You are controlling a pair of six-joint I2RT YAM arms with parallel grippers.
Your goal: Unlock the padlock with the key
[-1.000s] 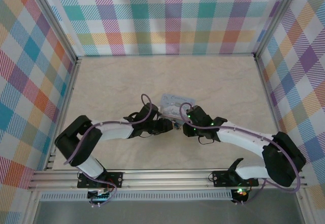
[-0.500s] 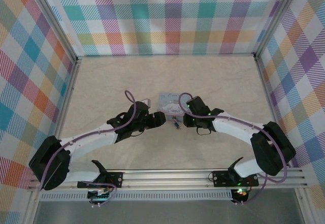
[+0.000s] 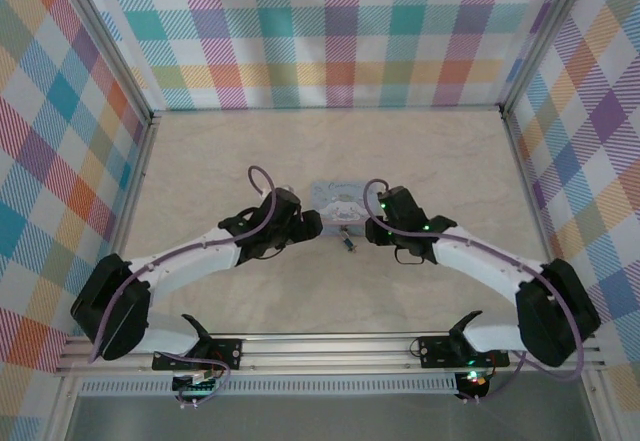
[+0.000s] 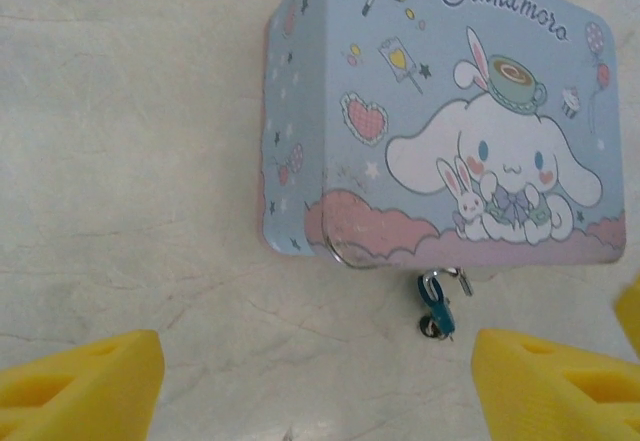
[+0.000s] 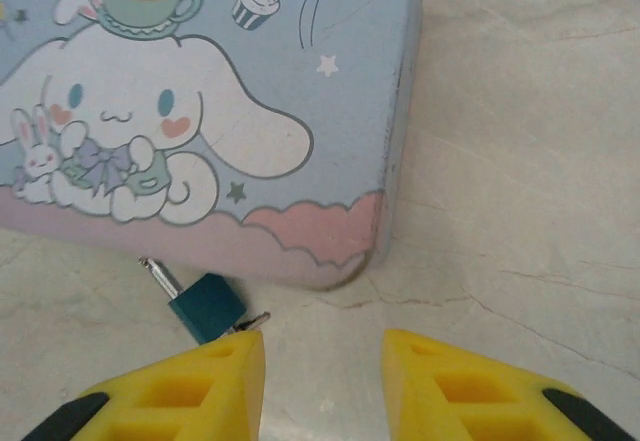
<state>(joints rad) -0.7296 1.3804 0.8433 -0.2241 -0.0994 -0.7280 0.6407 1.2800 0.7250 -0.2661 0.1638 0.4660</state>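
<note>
A small teal padlock (image 4: 438, 305) hangs by its silver shackle from the front edge of a light blue cartoon tin (image 4: 440, 111). A small metal piece (image 4: 432, 329), apparently the key, sticks out of the padlock's bottom end. In the top view the padlock (image 3: 347, 242) lies just in front of the tin (image 3: 338, 199), between both grippers. My left gripper (image 3: 312, 226) is open, its yellow fingers (image 4: 85, 381) wide apart and short of the padlock. My right gripper (image 5: 322, 381) is open too. Its left finger (image 5: 170, 391) sits right beside the padlock (image 5: 207, 306) and the key tip (image 5: 256, 318).
A thin metal rim shows at the tin's front left corner. The marble-pattern table (image 3: 440, 161) is ringed by plaid walls and metal frame posts (image 3: 530, 151). Both arms reach in from the near rail (image 3: 330, 346).
Both grippers have drawn back a little from the padlock, where they were close together a second ago. The left arm has stretched out and the padlock now lies free between them.
</note>
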